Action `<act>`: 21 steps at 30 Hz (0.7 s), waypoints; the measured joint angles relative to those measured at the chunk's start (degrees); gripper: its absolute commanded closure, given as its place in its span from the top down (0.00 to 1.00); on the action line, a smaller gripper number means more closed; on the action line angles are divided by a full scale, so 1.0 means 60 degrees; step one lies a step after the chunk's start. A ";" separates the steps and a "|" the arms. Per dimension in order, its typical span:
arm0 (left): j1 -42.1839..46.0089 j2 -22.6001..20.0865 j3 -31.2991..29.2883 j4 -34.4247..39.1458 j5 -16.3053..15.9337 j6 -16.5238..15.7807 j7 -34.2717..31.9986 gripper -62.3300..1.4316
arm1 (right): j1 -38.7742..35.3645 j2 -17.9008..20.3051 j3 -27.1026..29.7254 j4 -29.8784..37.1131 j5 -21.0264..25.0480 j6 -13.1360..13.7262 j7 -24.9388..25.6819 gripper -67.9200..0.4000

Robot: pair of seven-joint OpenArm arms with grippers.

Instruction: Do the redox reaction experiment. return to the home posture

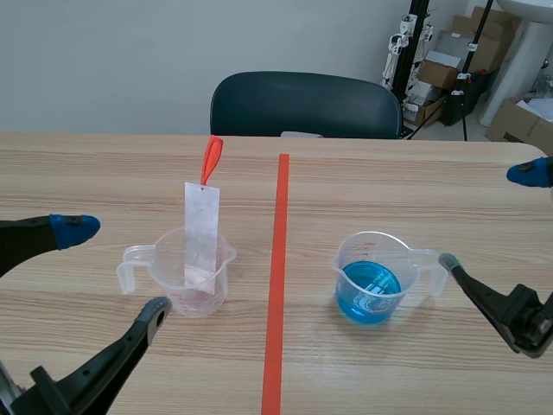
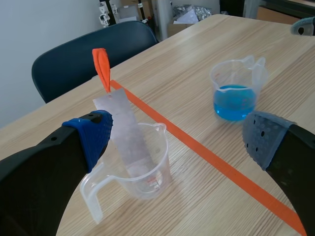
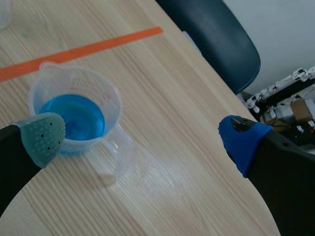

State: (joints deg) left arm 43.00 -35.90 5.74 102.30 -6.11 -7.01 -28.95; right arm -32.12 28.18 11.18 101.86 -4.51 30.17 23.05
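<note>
Tabletop (image 1: pixel 95 173): light wood grain, running back toward a pale wall. An orange-red tape line (image 1: pixel 277 285) divides it from front to back.
Background: a dark chair (image 1: pixel 302 104) stands at the far edge, near the middle. Cardboard boxes (image 1: pixel 442 73) and black stands crowd the far right corner of the room.
Left beaker (image 1: pixel 162 270): clear plastic and upright, on the tabletop left of the tape line. Its handle points away from the line and its spout toward it.
Strip (image 1: pixel 202 226): pale and flat, standing in the left beaker. It leans on the rim and rises well above it, with an orange tag (image 1: pixel 212 157) at its upper end.
Blue beaker (image 1: pixel 383 251): clear plastic and upright, right of the tape line and well apart from the left beaker. It is partly filled with blue liquid (image 1: pixel 368 292), and its handle points away from the line.
Left gripper (image 1: pixel 115 269): fingers spread wide and holding nothing, low at the near left. In its wrist view the left beaker stands ahead, nearer the blue pad (image 2: pixel 93 135) than the grey pad (image 2: pixel 263 137).
Right gripper (image 1: pixel 487 217): fingers spread wide and holding nothing, at the right edge. In its wrist view the blue beaker sits just beside the grey-green pad (image 3: pixel 43 135), with its handle turned toward the gripper. The blue pad (image 3: pixel 241 137) is well apart from it.
</note>
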 measured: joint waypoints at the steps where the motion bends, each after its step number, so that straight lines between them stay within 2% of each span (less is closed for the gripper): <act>1: -0.0004 -0.0069 0.0044 0.0000 0.0000 0.0011 0.0004 0.89 | 0.0004 -0.0044 0.0000 0.0000 0.0007 0.0018 0.0452 1.00; 2: 0.0000 -0.0131 0.0076 0.0000 0.0007 0.0025 0.0004 0.89 | 0.0004 -0.0044 -0.0007 0.0015 0.0055 0.0055 0.0652 1.00; 4: 0.0000 -0.0135 0.0106 0.0000 0.0007 0.0025 0.0004 0.89 | 0.0004 -0.0040 -0.0091 0.0171 0.0393 0.0011 -0.0015 1.00; 6: -0.0004 -0.0197 0.0106 0.0000 0.0004 0.0058 0.0004 0.89 | 0.0000 -0.0036 -0.0229 0.0353 0.0470 0.0018 -0.0124 1.00; 10: -0.0004 -0.0459 0.0106 0.0000 0.0000 0.0284 0.0011 0.89 | -0.0127 -0.0040 -0.0361 0.0546 0.0463 0.0018 0.1734 1.00; 13: 0.0000 -0.0725 0.0106 0.0000 0.0004 0.0321 0.0182 0.89 | -0.0419 -0.0040 -0.0375 0.0554 0.0080 0.0069 0.2382 1.00; 15: -0.0004 -0.0903 0.0106 0.0000 0.0004 0.0495 0.0153 0.89 | -0.0532 -0.0040 -0.0455 0.0554 0.0146 0.0062 0.2175 1.00; 18: -0.0004 -0.1093 0.0106 0.0000 0.0000 0.0739 0.0153 0.89 | -0.0532 -0.0036 -0.0896 0.0645 0.0142 -0.0200 0.1322 1.00; 20: -0.0022 -0.1162 0.0106 0.0000 0.0004 0.0739 0.0153 0.89 | -0.0532 -0.0033 -0.1392 0.0769 0.0142 -0.0692 0.0874 1.00; 21: -0.0025 -0.1180 0.0106 0.0000 0.0004 0.0743 0.0153 0.89 | -0.0535 -0.0011 -0.1647 0.0820 0.0142 -0.1118 0.0809 1.00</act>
State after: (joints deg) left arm 42.85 -42.98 6.37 102.30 -6.09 -2.55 -28.03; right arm -35.33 28.12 1.30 106.78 -3.66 23.46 27.90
